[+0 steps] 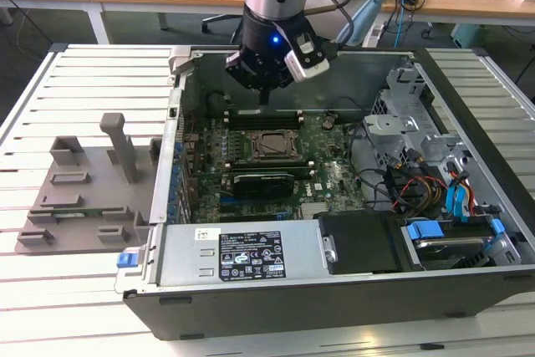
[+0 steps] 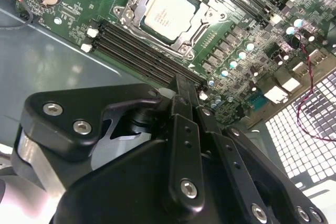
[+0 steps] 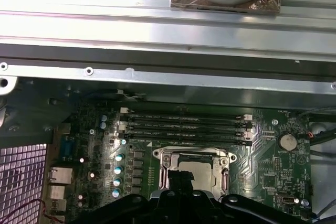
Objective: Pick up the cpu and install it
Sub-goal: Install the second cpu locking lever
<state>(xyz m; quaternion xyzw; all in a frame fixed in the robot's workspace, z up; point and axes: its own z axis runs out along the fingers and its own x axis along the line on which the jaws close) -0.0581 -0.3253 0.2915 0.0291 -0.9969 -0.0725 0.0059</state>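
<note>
The cpu [image 2: 168, 14], a silvery square chip with a pale rim, lies flat inside the metal socket frame [image 2: 137, 10] on the green motherboard. In the first wrist view the cpu [image 3: 196, 167] is partly hidden behind the black fingers. My gripper [image 2: 182, 83] hangs above the board, apart from the chip, over the memory slots [image 2: 142, 56] beside the socket. Its fingers are together and hold nothing. In the exterior view the gripper [image 1: 264, 96] is inside the open computer case [image 1: 334, 307], just behind the socket frame [image 1: 247, 146].
A grey plastic tray [image 1: 84, 198] with slots and an upright post [image 1: 121, 148] lies on the slatted table at the exterior view's left. Inside the case are cables [image 1: 410, 186], drive bays [image 1: 451, 232] and a power supply [image 1: 242, 252]. Desks stand behind.
</note>
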